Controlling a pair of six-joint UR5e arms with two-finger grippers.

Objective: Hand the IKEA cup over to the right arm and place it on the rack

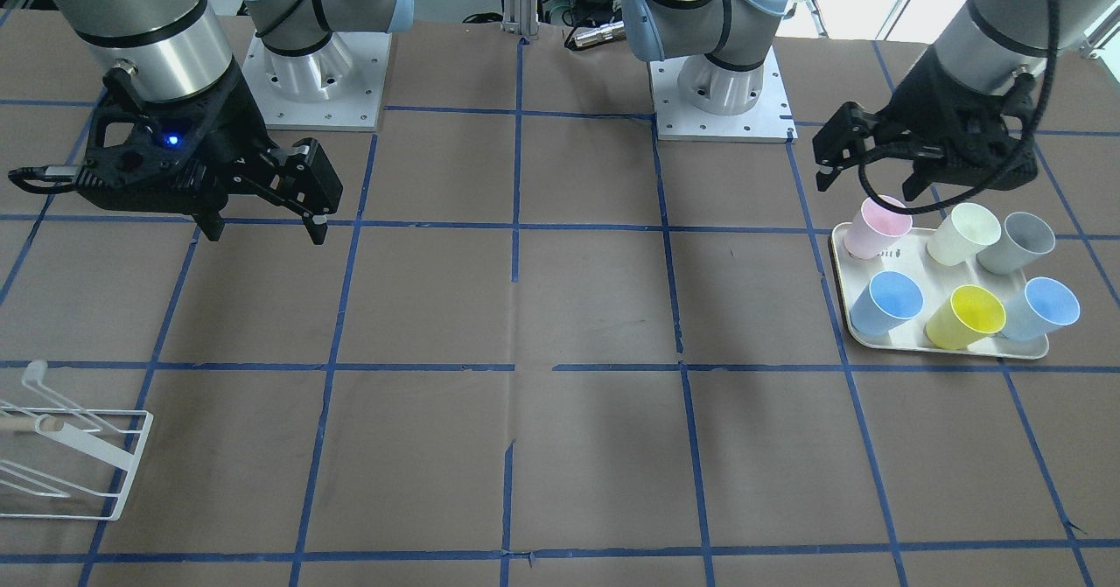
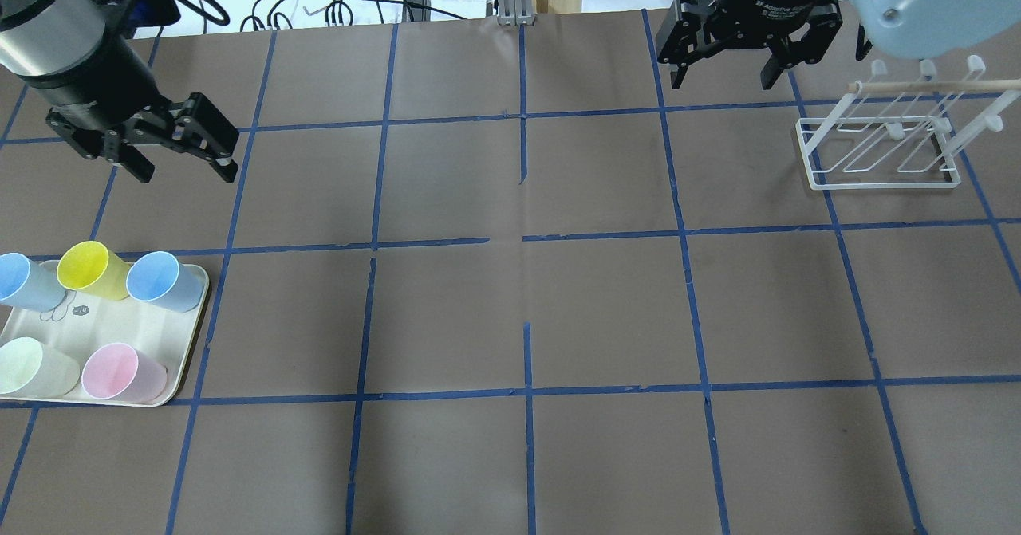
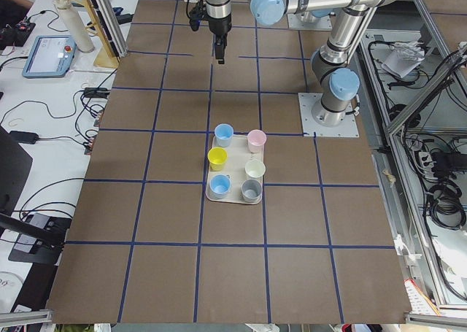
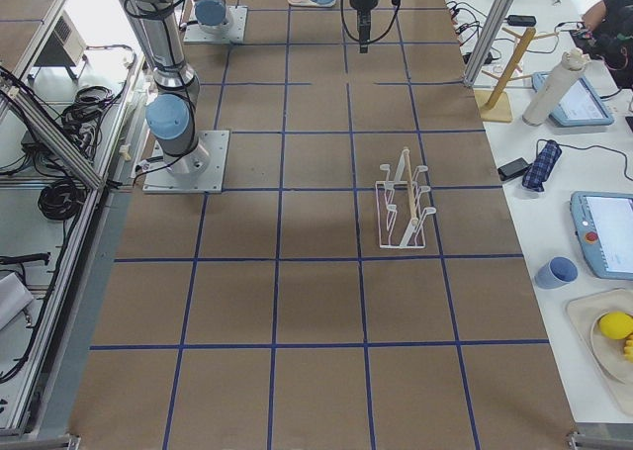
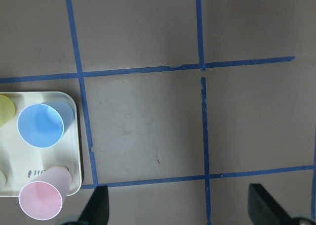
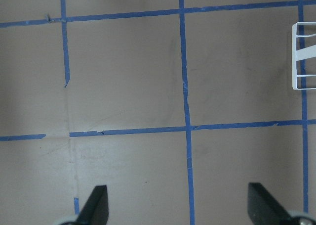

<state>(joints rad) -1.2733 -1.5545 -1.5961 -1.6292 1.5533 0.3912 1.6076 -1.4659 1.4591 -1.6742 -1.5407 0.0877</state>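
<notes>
Task judged not begun: IKEA cup (image 2: 93, 269) sits on tray (image 2: 120, 324) at the bench's (image 2: 526, 304) nine o'clock seen overhead, rack (image 2: 881, 176) at two o'clock, left pincer (image 2: 187, 172) and right pincer (image 2: 724, 80) both spread apart, empty.

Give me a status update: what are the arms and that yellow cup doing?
Left fingers open, empty. Right fingers open, empty. Yellow cup on tray, untouched. Nothing blocking toward rack.

IKEA cup (image 2: 93, 270) | blue cups (image 2: 163, 280) flank tight, maybe touching | access fr above
</notes>
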